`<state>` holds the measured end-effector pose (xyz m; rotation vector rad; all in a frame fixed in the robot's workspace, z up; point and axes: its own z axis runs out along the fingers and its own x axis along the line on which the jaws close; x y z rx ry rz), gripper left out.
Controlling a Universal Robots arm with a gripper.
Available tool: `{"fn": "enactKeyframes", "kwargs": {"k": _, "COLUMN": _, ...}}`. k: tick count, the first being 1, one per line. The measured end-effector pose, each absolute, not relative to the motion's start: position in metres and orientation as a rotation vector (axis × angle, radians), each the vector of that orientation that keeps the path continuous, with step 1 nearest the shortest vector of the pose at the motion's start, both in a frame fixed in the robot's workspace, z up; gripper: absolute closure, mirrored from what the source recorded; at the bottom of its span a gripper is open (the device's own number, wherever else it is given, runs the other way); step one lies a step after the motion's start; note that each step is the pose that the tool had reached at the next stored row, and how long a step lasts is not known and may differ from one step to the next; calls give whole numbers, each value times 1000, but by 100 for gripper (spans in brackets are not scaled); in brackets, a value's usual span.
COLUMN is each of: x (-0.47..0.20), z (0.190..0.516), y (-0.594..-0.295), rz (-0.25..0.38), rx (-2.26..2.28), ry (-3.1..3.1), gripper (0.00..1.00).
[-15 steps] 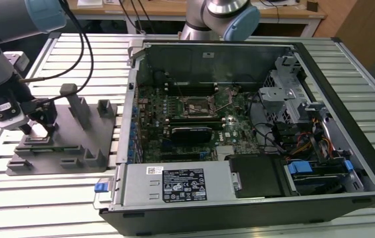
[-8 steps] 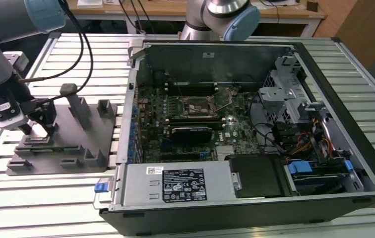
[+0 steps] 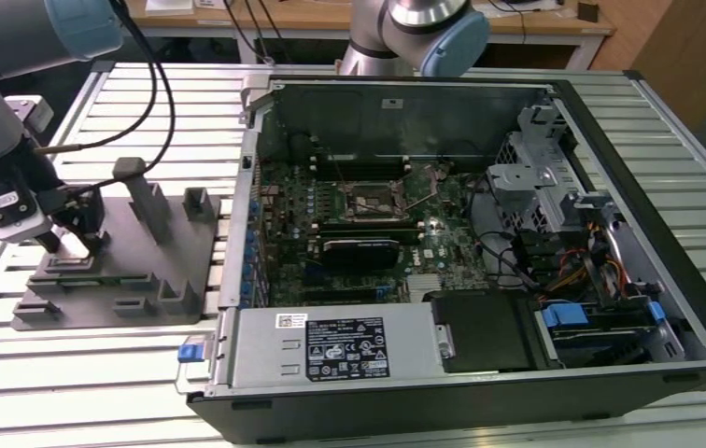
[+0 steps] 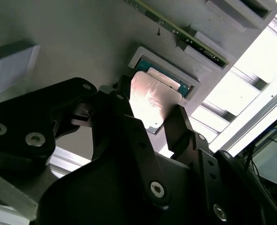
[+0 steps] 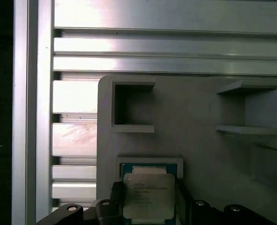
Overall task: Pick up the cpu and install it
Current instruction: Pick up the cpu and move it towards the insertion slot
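Exterior view: the gripper (image 3: pixel 73 245) is low over the grey fixture (image 3: pixel 154 271) at the exterior view's left, well apart from the open case (image 3: pixel 652 308).
Cpu: in the first wrist view the cpu (image 5: pixel 145 192) lies flat in a framed pocket of the fixture, silvery plate up. The second wrist view shows the cpu (image 4: pixel 150 96) in that same pocket.
Claw: it sits closely around the cpu in both wrist views. I cannot tell whether it pinches the chip or stands loose.
Socket: the socket (image 3: pixel 366 199) on the board inside the case looks bare.
Done: the claw is placed at the cpu, and nothing beyond that.
Left: the cpu is not yet lifted or seated, so the task looks barely begun.
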<state>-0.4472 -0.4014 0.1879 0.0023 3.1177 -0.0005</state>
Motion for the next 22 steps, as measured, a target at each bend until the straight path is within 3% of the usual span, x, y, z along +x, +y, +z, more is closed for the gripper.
{"fn": "enactKeyframes", "kwargs": {"k": 22, "x": -447, "z": 201, "y": -401, "rz": 1, "rx": 2, "ry": 3118, "gripper": 47}}
